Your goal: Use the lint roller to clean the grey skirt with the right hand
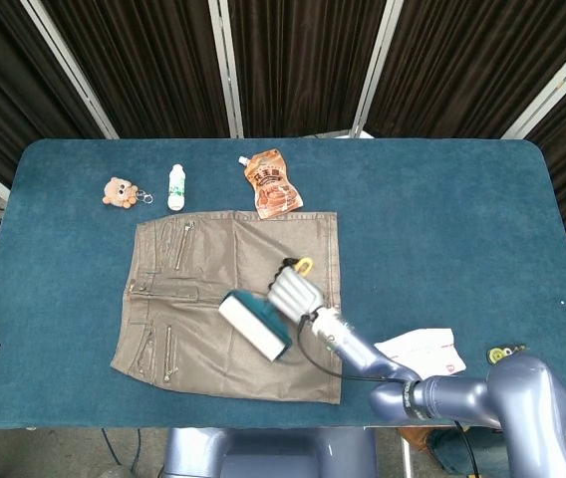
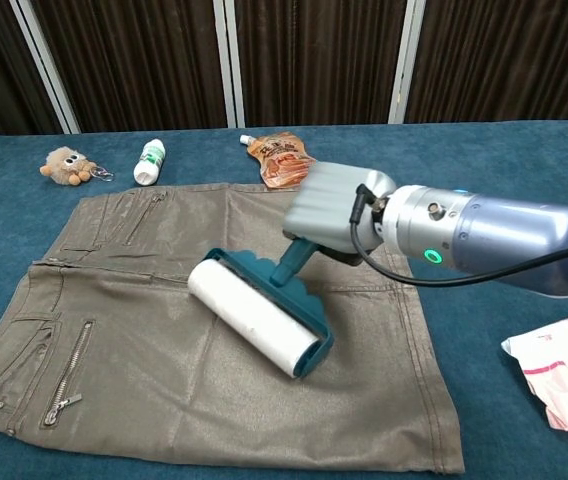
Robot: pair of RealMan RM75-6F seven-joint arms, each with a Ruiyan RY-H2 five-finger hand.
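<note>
The grey skirt (image 1: pixel 203 269) (image 2: pixel 134 300) lies flat on the blue table, waistband to the left. My right hand (image 1: pixel 294 291) (image 2: pixel 331 208) grips the teal handle of the lint roller (image 1: pixel 254 326) (image 2: pixel 256 317). The roller's white drum rests on the middle of the skirt, set diagonally. The right forearm reaches in over the skirt's hem side. My left hand just shows at the left edge of the head view.
A plush toy (image 1: pixel 119 190) (image 2: pixel 64 163), a small white bottle (image 1: pixel 175 186) (image 2: pixel 148 161) and an orange pouch (image 1: pixel 272 183) (image 2: pixel 284 157) lie beyond the skirt. A white packet (image 1: pixel 424 351) (image 2: pixel 562 368) sits to the right, with a small yellow object (image 1: pixel 502 354) past it.
</note>
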